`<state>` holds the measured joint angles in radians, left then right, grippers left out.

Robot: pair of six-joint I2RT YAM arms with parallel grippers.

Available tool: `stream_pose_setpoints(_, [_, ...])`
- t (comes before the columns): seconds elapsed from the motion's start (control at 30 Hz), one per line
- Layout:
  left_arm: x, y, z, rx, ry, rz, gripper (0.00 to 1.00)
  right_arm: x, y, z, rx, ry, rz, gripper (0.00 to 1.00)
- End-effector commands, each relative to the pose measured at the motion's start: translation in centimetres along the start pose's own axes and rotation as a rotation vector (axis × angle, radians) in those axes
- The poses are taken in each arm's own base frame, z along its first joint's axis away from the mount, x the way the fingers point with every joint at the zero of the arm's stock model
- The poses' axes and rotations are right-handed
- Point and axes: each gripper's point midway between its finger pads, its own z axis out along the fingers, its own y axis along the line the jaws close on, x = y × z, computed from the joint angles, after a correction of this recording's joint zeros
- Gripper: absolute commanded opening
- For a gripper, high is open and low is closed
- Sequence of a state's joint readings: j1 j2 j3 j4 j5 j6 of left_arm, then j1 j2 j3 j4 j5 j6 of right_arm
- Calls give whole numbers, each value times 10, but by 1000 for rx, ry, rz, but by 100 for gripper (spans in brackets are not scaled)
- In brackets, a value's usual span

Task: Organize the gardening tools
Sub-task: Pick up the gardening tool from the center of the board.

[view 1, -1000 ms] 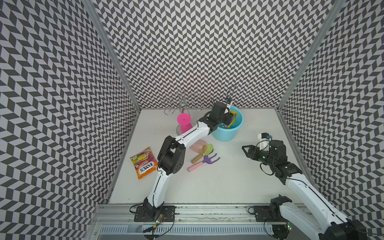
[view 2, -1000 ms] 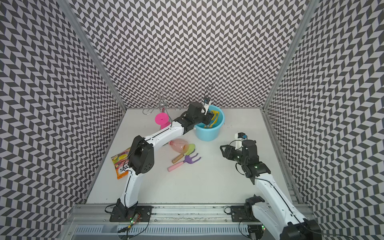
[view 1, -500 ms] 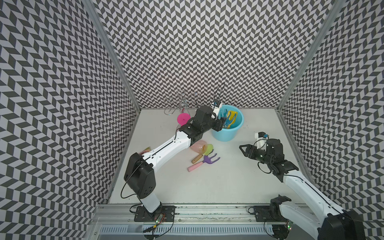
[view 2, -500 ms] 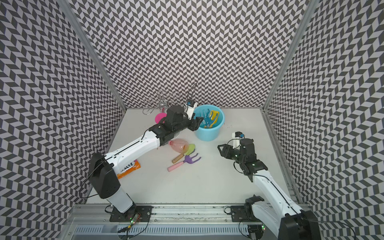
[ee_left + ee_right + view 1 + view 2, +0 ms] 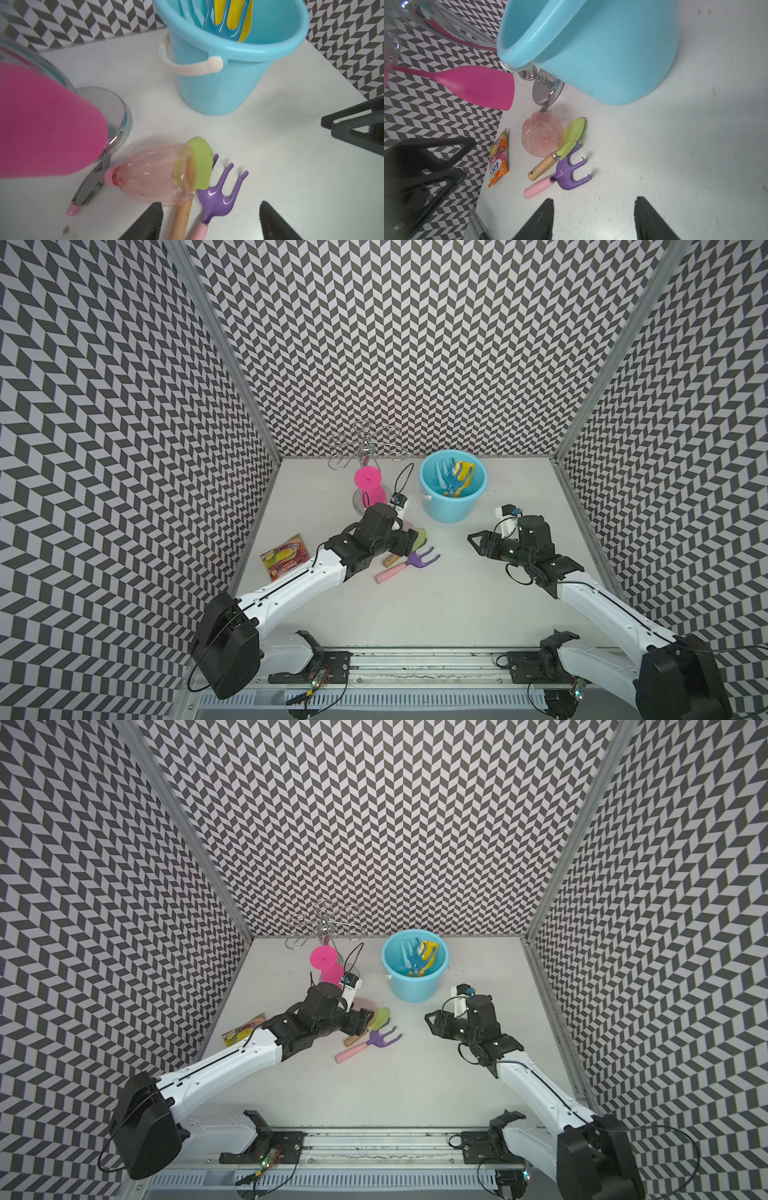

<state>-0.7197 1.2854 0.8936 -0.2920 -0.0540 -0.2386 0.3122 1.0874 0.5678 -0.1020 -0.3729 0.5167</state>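
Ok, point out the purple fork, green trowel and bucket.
purple fork [image 5: 563, 176], right wrist view, on its head.
green trowel [image 5: 572, 136], right wrist view, on its blade.
bucket [image 5: 451, 509], a top view, on its outer wall.

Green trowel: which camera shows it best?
Right wrist view: the green trowel shows whole, blade and wooden handle. In the left wrist view the spray bottle overlaps it and the handle is cropped; in both top views the left arm partly covers it.

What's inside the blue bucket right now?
Three tools stand inside the blue bucket: a yellow shovel, a blue rake and a pale-blue fork. Their lower ends overlap, so the bucket floor is mostly covered.
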Motion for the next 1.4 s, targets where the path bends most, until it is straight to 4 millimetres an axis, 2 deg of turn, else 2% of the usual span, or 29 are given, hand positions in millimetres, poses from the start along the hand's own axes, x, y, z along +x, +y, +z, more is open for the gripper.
stream_pose_setpoints(0.0, [32,3,4,1,86,-60,72,-22,14,0,-27,-63,-38,63])
stream_pose_setpoints(0.17, [58,2,14,10,177,-76,71,-20,12,1,-17,-57,-42,63])
stream_pose_setpoints(0.5, [88,-3,24,47,265,-96,62,-13,6,5,-8,-34,-38,63])
stream_pose_setpoints(0.7, [104,-5,36,48,310,-95,61,-10,4,6,-6,-30,-37,63])
stream_pose_setpoints(1.37, [129,3,59,-24,380,-48,65,-11,3,5,1,-44,-40,63])
